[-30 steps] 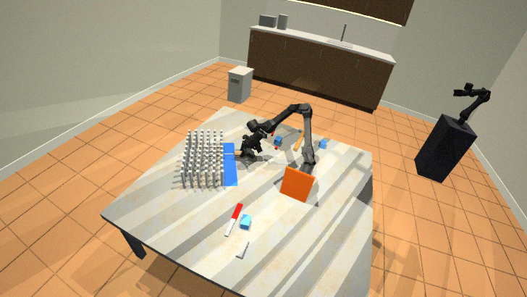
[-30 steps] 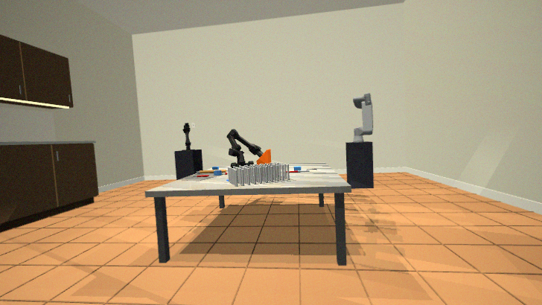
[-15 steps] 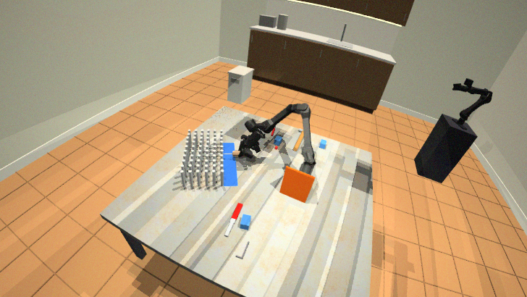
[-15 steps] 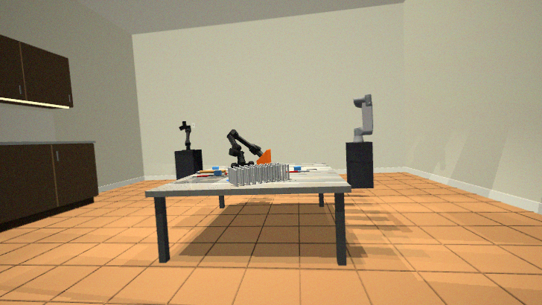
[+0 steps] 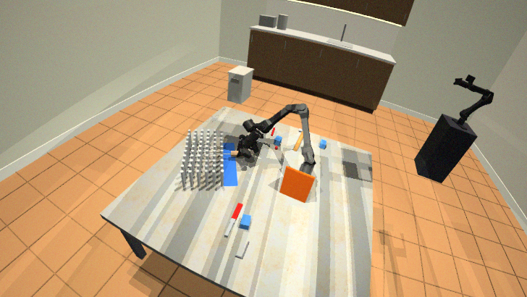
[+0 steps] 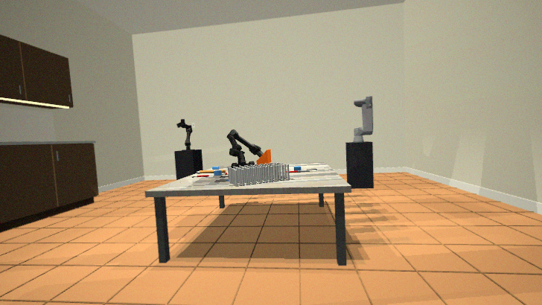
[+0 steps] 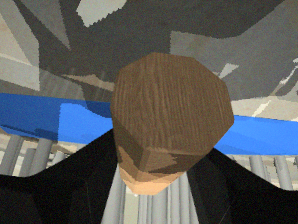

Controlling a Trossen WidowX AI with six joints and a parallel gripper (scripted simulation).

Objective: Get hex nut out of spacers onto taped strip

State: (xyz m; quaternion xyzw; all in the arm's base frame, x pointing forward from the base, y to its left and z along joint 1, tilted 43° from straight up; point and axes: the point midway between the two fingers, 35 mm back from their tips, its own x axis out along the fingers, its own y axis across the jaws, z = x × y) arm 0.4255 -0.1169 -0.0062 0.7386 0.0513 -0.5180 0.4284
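At the blue strip (image 5: 230, 167) edge | gripper (image 5: 241, 151) is clamping a wooden handle (image 7: 172, 117), hanging low over the strip | tool's thin shaft (image 5: 211, 155) is reaching into the posts (image 5: 202, 159) | nut is lying hidden among the posts, ahead of the gripper; exact spot cannot be told.

Pale grey-green walls (image 6: 265, 75), orange tiled floor (image 6: 265, 280) — white skirting along the edges. Dark brown cabinets (image 5: 317, 66) under a pale counter, lit upper cupboards (image 6: 33, 71), grey bin (image 5: 240, 84) — striped worktop (image 5: 331, 235) on dark legs.
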